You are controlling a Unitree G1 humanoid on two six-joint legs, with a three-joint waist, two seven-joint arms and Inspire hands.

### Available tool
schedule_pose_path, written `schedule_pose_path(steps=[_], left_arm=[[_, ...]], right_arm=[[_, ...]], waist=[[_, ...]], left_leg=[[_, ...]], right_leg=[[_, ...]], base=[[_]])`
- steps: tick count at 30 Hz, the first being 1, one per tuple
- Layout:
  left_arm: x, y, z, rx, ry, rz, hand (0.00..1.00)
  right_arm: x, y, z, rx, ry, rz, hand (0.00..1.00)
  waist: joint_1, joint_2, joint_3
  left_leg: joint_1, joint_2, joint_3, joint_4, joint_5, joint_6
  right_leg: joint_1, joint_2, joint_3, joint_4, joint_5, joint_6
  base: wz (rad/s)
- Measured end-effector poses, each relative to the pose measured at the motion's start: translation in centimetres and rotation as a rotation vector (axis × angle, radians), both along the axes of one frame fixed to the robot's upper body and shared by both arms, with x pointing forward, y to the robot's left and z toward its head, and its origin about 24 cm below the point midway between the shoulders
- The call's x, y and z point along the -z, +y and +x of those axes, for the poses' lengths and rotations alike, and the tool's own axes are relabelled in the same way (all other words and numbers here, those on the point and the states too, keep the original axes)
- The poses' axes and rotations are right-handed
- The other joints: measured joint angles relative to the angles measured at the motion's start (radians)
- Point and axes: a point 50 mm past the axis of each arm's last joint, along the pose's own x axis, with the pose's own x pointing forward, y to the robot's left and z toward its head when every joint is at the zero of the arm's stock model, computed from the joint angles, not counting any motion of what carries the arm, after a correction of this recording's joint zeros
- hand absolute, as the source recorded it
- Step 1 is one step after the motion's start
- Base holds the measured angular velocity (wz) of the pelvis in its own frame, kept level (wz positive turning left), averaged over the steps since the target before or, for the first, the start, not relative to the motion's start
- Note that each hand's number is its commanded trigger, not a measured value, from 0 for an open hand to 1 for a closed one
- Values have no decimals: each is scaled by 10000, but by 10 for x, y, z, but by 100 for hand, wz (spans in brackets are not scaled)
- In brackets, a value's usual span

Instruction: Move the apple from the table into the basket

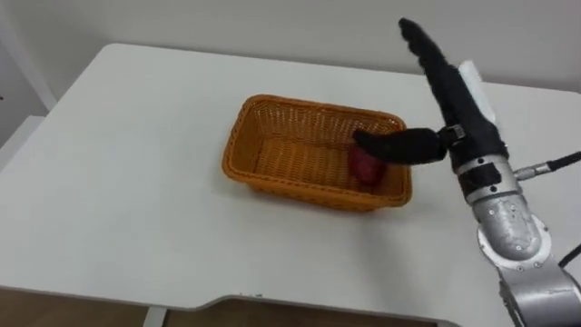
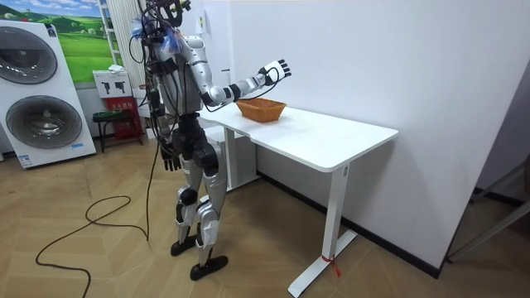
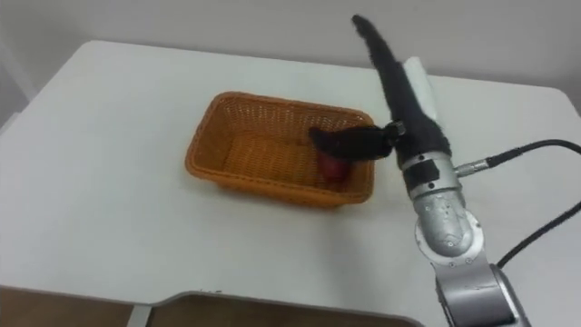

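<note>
A red apple (image 1: 365, 165) lies inside the orange wicker basket (image 1: 272, 102), at its right end against the wall. My right hand (image 1: 454, 91) is raised above the basket's right end, open, with fingers straight and pointing away and the thumb stretched out left over the apple. Nothing is held in it. The room view has me standing at the table's end on the room view's left, right hand (image 2: 273, 71) lifted over the basket (image 2: 261, 108). My left hand (image 2: 171, 157) hangs by my hip.
The basket stands mid-table on a white table (image 1: 118, 182), whose near edge runs along the bottom. Bare tabletop lies left of and before the basket. A white wall is behind. Washing machines (image 2: 37, 99) and a red stool (image 2: 116, 116) stand off in the room.
</note>
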Motion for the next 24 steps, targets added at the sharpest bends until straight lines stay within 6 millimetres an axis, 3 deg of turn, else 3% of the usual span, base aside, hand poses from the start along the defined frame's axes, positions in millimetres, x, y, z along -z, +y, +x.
schedule_pose_path(steps=[2, 6, 11, 15, 17, 21, 24], left_arm=[[0, 1, -1, -181, -67, 67, 0], [-3, 6, -11, -771, -129, 415, 0], [-4, 8, -16, -1244, -174, 666, 0], [-6, 13, -17, -1583, -293, 1008, 0], [-6, 15, -17, -1636, -330, 1128, 0], [-8, 19, -13, -1900, -495, 1336, 0], [-8, 19, -11, -1916, -585, 1433, 0]], right_arm=[[-4, -15, -2, 792, -283, 185, 0], [-17, -64, -14, 3643, -1445, 565, 0], [-11, -111, -36, 6708, -2047, 1867, 0], [4, -141, -68, 9375, -2155, 2322, 0], [11, -153, -80, 10400, -2111, 2440, 0], [52, -175, -112, 12580, -542, 2153, 0], [87, -180, -135, 13723, 1180, 1915, 0]], waist=[[-134, -20, -10], [-389, -46, 5], [-801, -62, 1], [-924, -157, 28], [-1086, -138, -8], [-1132, -175, -44], [-1141, -102, -18]], left_leg=[[32, -1, 0, -17, 0, 0], [152, 12, 72, -14, -1, 0], [151, 8, 79, -16, -1, 0], [88, 10, 210, -21, 0, -1], [37, 9, 272, -15, 0, -1], [-6, 18, 371, -21, -1, 0], [-21, 25, 443, -41, 0, 0]], right_leg=[[13, 2, 18, -5, 0, 0], [33, 7, 73, -11, 0, 0], [-1, 7, 65, -4, 0, 1], [-166, 24, 225, 63, -2, -2], [-164, 12, 258, 21, -1, 1], [-252, 24, 348, 49, 6, 11], [-327, 32, 432, 152, 7, 9]], base=[[0], [-4], [-1], [-11], [-6], [-6], [-7]])
